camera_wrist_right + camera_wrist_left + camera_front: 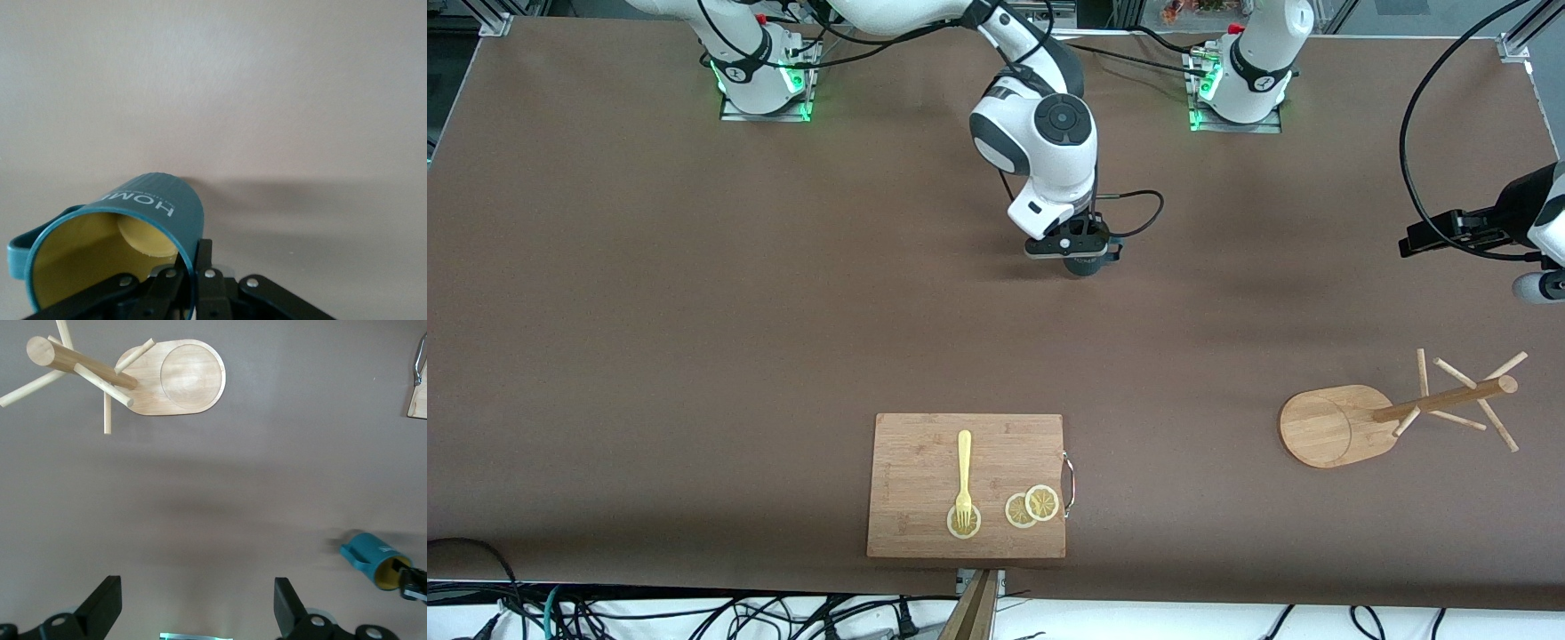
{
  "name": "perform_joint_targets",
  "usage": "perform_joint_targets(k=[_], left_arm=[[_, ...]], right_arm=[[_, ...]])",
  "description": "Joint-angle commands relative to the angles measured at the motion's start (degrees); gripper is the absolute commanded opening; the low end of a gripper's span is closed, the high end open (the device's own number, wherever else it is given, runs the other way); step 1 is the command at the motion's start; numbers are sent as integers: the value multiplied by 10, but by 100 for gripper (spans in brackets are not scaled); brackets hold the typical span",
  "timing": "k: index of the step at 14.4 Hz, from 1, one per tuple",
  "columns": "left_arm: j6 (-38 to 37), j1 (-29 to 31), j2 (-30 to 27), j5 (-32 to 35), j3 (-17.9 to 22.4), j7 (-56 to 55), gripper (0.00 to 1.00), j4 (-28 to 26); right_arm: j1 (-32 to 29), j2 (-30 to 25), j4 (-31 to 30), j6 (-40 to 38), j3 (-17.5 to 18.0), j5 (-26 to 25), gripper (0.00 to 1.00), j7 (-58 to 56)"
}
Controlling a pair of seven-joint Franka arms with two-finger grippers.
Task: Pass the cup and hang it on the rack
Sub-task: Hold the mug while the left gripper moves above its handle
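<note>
My right gripper hangs over the middle of the table, shut on the rim of the cup, one finger inside the wall and one outside. The cup is dark teal with a yellow inside and is held about upright; from the left wrist the cup shows off to one side. The rack, a light wooden mug tree with thin pegs, stands toward the left arm's end of the table. My left gripper is up over that end, open and empty, with the rack below it.
A wooden cutting board lies near the table's front edge, nearer to the front camera than the cup. On it are a yellow fork and lemon slices. The board's handle corner shows from the left wrist.
</note>
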Motion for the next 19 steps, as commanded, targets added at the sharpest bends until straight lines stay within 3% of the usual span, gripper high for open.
perform_joint_targets(k=[1,11,19], left_arm=[[-10,3,17,0,0,-3,100,20],[-8,3,74,-22,-3,3,100,8],[56,-8,75,-72,-22,204,100,-61]], right_arm=[[8,19,24,-2,-6,4,0,6],[12,35,24,0,-7,3,0,12],[14,44,23,4,-9,2,0,12]])
